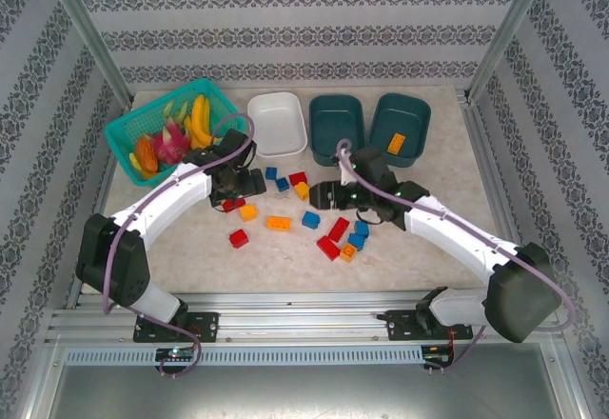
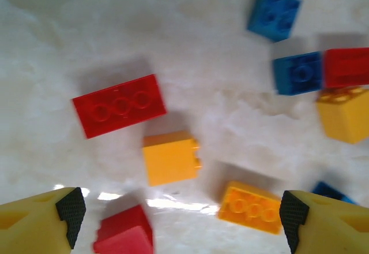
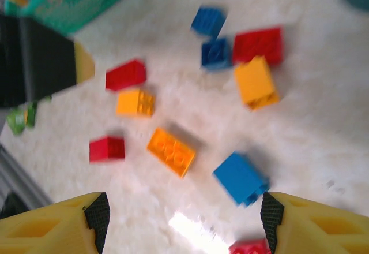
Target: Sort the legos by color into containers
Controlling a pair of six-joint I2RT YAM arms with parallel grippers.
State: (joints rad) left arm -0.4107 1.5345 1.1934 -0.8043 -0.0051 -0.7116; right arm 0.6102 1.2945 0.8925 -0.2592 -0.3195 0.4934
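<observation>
Legos: most legos (image 1: 278, 222) lie loose on the table (image 1: 276, 267). Red, blue & orange are all mixed, in the middle btw the 2 arms, so both can reach.
Tubs: white tub (image 1: 278, 114), mid tub (image 1: 337, 114) & right tub (image 1: 411, 114) sit in a row at the back, just past the pile.
In a tub: 1 orange lego (image 1: 395, 141) lies in the right tub, so that looks like the orange home. The other 2 tubs look bare.
Left gripper (image 2: 181, 216): fingers wide apart, nothing in them. It hangs low over the pile, w/ a small orange block (image 2: 171, 160) just ahead of the gap & a red block (image 2: 122, 231) by one pad. Prob. open so it can drop round one.
Right gripper (image 3: 183, 216): fingers apart too, empty. A blue block (image 3: 241, 178) sits near one finger.
Basket (image 1: 155, 107): fruit inside, far left, not part of the job.
How far: looks just begun.
Watch out: a blue brick (image 2: 297, 74) & a red brick (image 2: 346, 67) sit side by side, touching it seems, so a pinch could catch both. The 2 grippers are near each other & may bump.
</observation>
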